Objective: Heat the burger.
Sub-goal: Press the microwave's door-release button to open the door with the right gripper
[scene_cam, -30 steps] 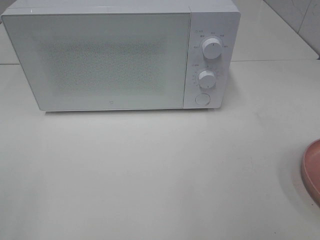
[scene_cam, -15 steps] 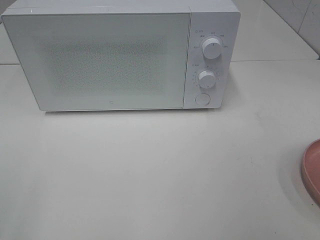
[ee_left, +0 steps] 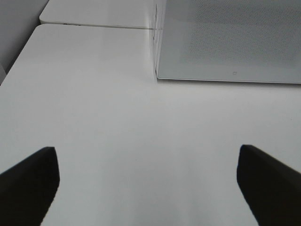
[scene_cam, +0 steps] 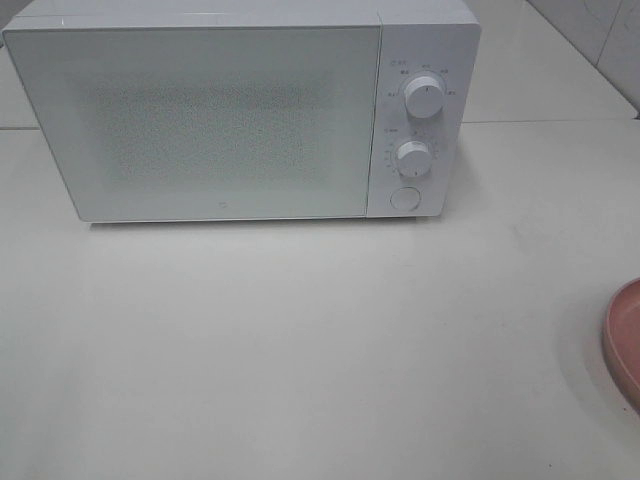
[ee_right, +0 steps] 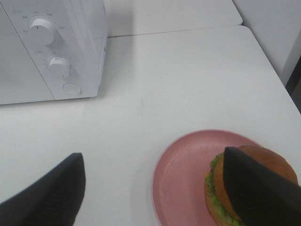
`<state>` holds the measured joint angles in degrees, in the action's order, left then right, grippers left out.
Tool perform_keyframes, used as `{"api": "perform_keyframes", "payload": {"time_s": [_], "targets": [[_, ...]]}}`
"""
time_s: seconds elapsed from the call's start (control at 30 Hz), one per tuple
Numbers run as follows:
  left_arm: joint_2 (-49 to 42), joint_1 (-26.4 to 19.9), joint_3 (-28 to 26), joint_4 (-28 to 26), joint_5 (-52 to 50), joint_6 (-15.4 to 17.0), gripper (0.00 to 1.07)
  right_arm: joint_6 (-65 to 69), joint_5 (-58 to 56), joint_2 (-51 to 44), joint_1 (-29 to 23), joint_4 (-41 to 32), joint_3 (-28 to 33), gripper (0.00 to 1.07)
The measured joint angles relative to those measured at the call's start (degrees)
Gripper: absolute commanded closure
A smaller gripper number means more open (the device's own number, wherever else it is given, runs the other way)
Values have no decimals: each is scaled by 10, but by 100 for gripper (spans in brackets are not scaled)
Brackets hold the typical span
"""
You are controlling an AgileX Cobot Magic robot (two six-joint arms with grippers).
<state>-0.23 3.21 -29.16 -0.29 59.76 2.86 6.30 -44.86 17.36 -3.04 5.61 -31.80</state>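
Observation:
The burger point(ee_right: 276, 165), with a golden-brown bun and green lettuce, sits on a round pink plate point(ee_right: 183, 175) on the white table. It shows only in the right wrist view, partly hidden by one finger. My right gripper point(ee_right: 153, 160) is open and empty, above the plate's near-left side and not touching the burger. The white microwave point(scene_cam: 210, 120) stands at the back with its door shut. My left gripper point(ee_left: 145, 155) is open and empty over bare table in front of the microwave's left corner point(ee_left: 225, 42). Neither gripper shows in the exterior view.
The microwave's two knobs point(scene_cam: 424, 97) point(scene_cam: 412, 157) and a round button point(scene_cam: 404, 198) are on its right panel. Only the pink plate's rim point(scene_cam: 625, 335) shows at the exterior view's right edge. The table's right edge point(ee_right: 277, 70) lies beyond the plate.

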Motion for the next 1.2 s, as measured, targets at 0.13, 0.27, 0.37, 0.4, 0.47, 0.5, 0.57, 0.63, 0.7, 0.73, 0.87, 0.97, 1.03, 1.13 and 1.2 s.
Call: {"api": "perform_keyframes", "payload": {"time_s": [0.13, 0.27, 0.37, 0.4, 0.47, 0.5, 0.57, 0.63, 0.7, 0.73, 0.87, 0.97, 1.03, 1.13, 1.2], "targets": [[0, 0, 0, 0, 0, 0, 9, 0, 49, 45, 0, 0, 0, 32], [0, 0, 0, 0, 0, 0, 9, 0, 74, 78, 0, 0, 0, 32], [0, 0, 0, 0, 0, 0, 9, 0, 101, 109, 0, 0, 0, 32], [0, 0, 0, 0, 0, 0, 9, 0, 119, 130, 0, 0, 0, 32], [0, 0, 0, 0, 0, 0, 9, 0, 127, 139, 0, 0, 0, 32], [0, 0, 0, 0, 0, 0, 9, 0, 146, 160, 0, 0, 0, 32], [0, 0, 0, 0, 0, 0, 9, 0, 154, 171, 0, 0, 0, 32], [0, 0, 0, 3, 0, 0, 9, 0, 182, 201, 0, 0, 0, 32], [0, 0, 0, 3, 0, 0, 9, 0, 201, 219, 0, 0, 0, 32], [0, 0, 0, 3, 0, 0, 9, 0, 213, 229, 0, 0, 0, 32], [0, 0, 0, 3, 0, 0, 9, 0, 262, 257, 0, 0, 7, 32], [0, 0, 0, 3, 0, 0, 9, 0, 337, 287, 0, 0, 31, 32], [0, 0, 0, 3, 0, 0, 9, 0, 356, 296, 0, 0, 38, 32], [0, 0, 0, 3, 0, 0, 9, 0, 400, 324, 0, 0, 51, 32], [0, 0, 0, 3, 0, 0, 9, 0, 423, 342, 0, 0, 53, 32]]}}
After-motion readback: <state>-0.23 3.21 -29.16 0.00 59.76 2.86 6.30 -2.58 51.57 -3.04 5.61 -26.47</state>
